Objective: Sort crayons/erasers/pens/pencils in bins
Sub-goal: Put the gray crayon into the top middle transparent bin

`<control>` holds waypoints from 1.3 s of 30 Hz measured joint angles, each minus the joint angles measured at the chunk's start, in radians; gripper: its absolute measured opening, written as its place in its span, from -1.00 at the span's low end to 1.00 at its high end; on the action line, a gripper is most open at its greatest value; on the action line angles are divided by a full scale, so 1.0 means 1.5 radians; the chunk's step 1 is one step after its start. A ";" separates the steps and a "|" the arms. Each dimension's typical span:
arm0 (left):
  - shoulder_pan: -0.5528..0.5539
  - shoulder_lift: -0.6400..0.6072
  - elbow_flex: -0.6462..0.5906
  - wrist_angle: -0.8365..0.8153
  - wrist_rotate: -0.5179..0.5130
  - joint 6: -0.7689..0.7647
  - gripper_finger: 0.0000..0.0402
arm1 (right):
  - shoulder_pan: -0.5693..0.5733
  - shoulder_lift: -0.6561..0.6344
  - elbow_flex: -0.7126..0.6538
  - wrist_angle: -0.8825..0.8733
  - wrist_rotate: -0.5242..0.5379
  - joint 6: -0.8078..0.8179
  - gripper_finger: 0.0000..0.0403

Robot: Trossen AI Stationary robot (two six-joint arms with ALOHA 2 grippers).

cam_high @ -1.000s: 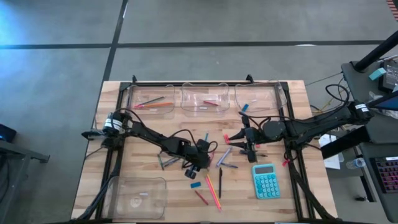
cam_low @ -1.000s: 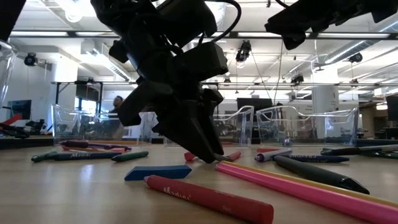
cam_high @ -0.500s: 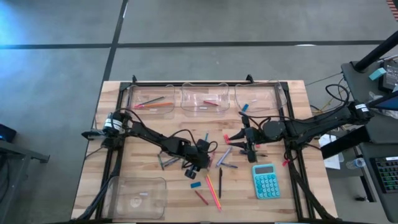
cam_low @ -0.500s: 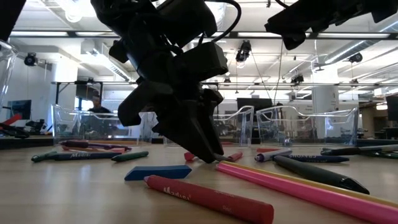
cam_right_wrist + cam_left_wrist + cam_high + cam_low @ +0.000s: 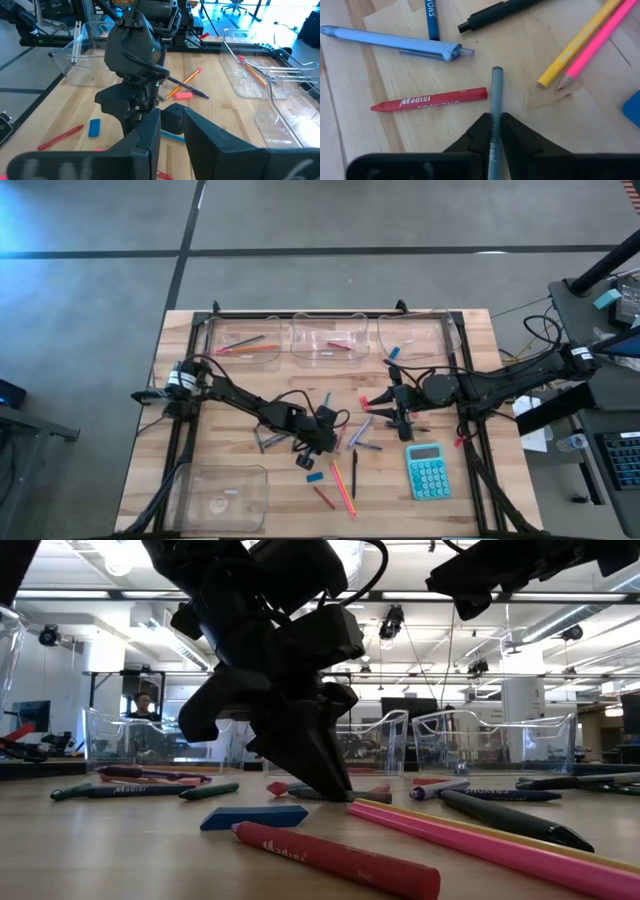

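Left gripper (image 5: 495, 131) is low over the table's middle, fingers pinched onto a grey crayon (image 5: 495, 95) that lies flat on the wood, beside a red crayon (image 5: 431, 100) and a light-blue pen (image 5: 390, 42). Step in hand: grasp of that crayon, not lifted yet. Next probably needs a straight lift, then a carry to the middle bin: three bins (image 5: 325, 337) line the far edge, one sits at the near-left corner (image 5: 220, 492). Right gripper (image 5: 398, 418) hovers right of centre near the teal calculator (image 5: 425, 471), fingers slightly apart, holding nothing.
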 joint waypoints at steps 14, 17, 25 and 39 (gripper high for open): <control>-0.001 -0.039 0.009 -0.022 -0.019 0.002 -0.98 | 0.000 0.000 0.000 -0.002 0.000 0.000 -0.60; -0.001 -0.076 0.009 -0.028 -0.051 0.003 -0.98 | 0.000 0.000 0.000 -0.003 0.000 0.000 -0.62; 0.027 -0.161 0.010 -0.059 -0.166 0.088 -0.98 | 0.000 0.000 0.000 -0.007 0.000 0.000 -0.63; 0.322 -0.191 0.017 -0.027 -0.178 0.175 -0.98 | 0.000 0.000 0.000 -0.006 0.003 -0.008 -0.63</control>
